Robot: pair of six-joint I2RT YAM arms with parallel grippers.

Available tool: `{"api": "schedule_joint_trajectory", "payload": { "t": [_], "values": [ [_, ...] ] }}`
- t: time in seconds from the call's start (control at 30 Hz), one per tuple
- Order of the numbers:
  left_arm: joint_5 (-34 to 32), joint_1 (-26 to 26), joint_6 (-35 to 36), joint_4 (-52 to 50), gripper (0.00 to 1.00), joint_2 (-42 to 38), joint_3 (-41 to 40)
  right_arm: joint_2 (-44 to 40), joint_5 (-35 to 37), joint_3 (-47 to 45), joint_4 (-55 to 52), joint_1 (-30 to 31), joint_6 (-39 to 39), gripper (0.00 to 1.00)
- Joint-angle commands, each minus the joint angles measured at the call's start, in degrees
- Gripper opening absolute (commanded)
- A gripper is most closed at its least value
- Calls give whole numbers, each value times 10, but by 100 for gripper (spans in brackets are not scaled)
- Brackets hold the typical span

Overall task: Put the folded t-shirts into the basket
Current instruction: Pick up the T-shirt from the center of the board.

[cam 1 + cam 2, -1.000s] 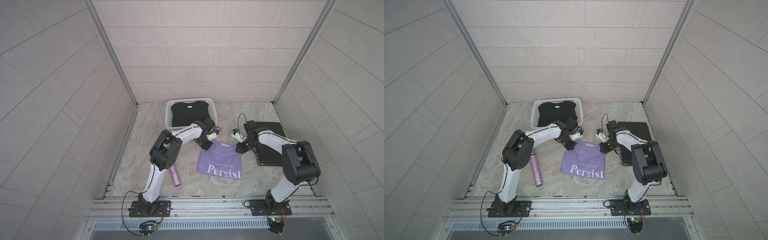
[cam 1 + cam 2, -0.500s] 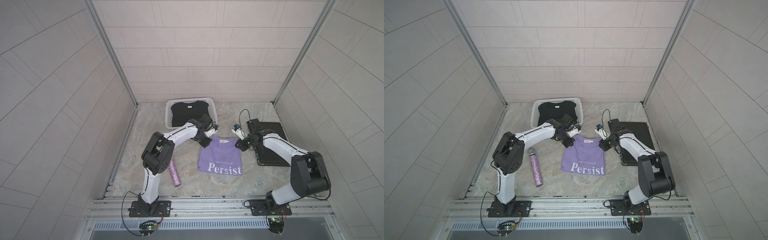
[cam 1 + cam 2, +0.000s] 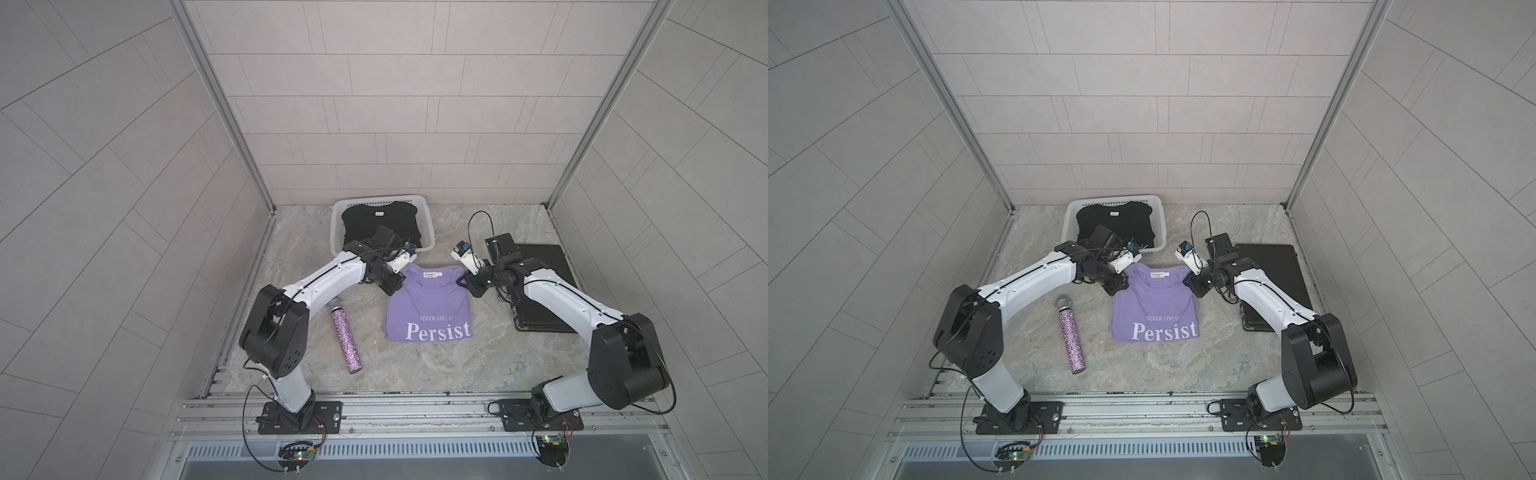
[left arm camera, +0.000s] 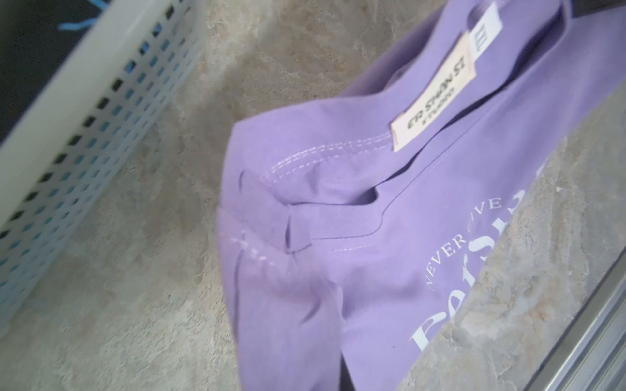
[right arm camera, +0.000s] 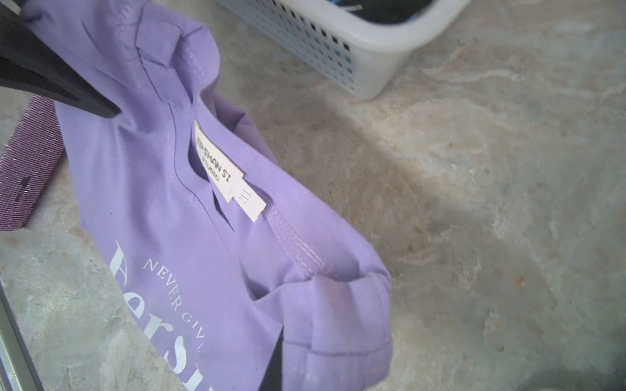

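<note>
Twice pinches the lavender shirt [image 3: 428, 307] at its collar-end corners, left gripper [image 3: 395, 284] and right gripper [image 3: 464, 283] clamped on cloth, likely to keep the fold flat toward the basket [image 3: 429, 226].

A glittery purple microphone [image 3: 345, 336] lies on the marbled worktop [image 3: 415, 365], its silver head toward the back. A flat black case [image 3: 544, 255] lies well apart from it. Pale tiled walls [image 3: 374, 104] enclose the worktop, and a metal rail [image 3: 415, 411] runs along its front edge.
</note>
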Motion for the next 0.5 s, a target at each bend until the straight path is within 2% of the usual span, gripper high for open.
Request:
{"api": "schedule_joint_trajectory", "payload": {
  "t": [0.0,0.23,0.47],
  "values": [
    [21,24,21,-10,0,-68,-20,-16,-24,37,25,25,2,0],
    [14,101,15,-35,0,-137,-14,36,-13,150,38,58,35,0],
    [-6,166,15,-53,0,-129,60,124,20,294,24,66,89,0]
  ]
}}
